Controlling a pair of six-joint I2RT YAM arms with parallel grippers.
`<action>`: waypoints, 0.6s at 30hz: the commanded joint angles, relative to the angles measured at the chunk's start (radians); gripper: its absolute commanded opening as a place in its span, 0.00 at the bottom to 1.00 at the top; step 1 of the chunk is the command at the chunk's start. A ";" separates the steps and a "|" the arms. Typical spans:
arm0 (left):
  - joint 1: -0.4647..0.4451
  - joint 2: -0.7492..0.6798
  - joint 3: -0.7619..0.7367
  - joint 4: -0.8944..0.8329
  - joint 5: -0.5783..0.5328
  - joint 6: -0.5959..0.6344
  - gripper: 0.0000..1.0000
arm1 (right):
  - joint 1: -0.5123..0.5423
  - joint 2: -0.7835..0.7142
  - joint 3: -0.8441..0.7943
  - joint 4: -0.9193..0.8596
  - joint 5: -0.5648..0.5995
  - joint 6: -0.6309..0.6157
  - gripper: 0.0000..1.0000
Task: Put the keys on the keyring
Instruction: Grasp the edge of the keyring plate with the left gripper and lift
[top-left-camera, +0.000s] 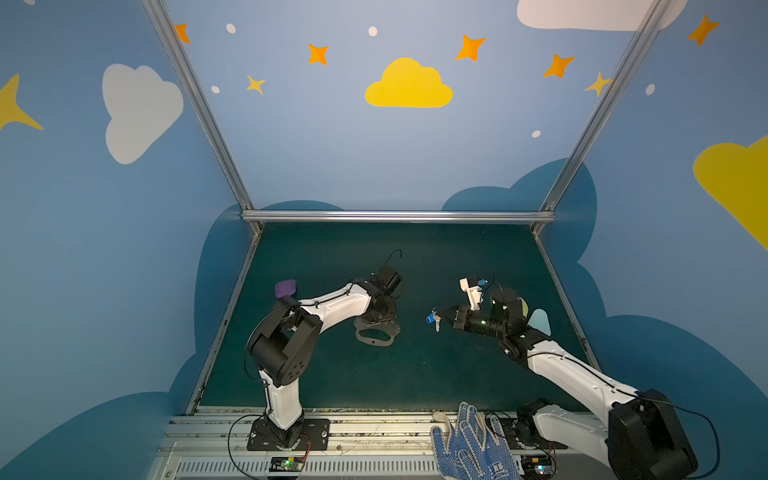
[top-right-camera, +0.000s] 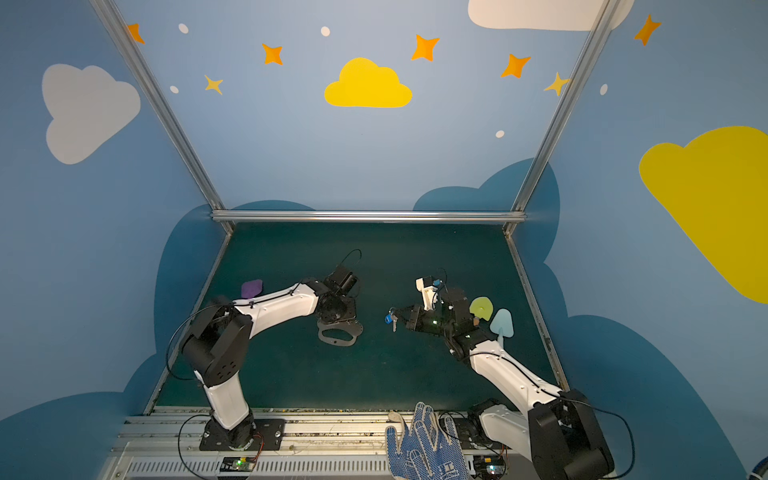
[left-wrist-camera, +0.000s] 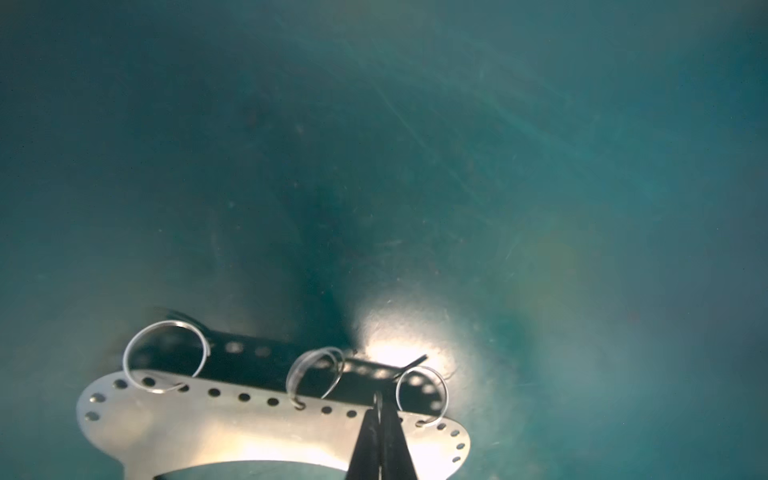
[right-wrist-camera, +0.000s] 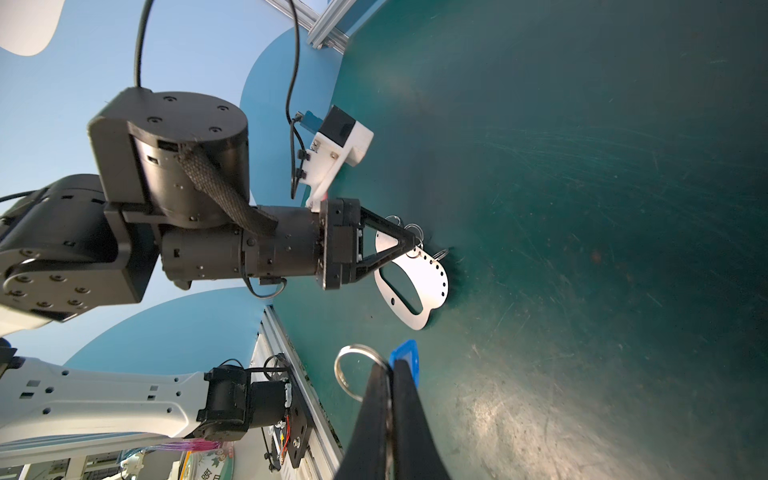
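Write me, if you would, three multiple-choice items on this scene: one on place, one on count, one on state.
1. Relative to the keyring, the keys sit, in a top view: A. on it; B. to its right, apart; C. to its left.
2. Split rings on the keyring in the left wrist view: A. one; B. five; C. three.
3. The left gripper is: A. shut on the keyring; B. open; C. out of view.
Answers: B, a clear gap separates them; C, three are visible; A, its jaws meet on the keyring.
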 joint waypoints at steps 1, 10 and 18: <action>0.035 -0.048 -0.052 0.068 0.057 -0.121 0.04 | -0.001 0.010 -0.007 0.014 -0.009 -0.010 0.00; 0.106 -0.163 -0.087 0.155 0.050 -0.267 0.04 | 0.009 0.022 -0.007 0.044 -0.012 -0.001 0.00; 0.152 -0.150 -0.111 0.115 -0.005 -0.413 0.04 | 0.011 0.016 -0.007 0.048 -0.013 0.007 0.00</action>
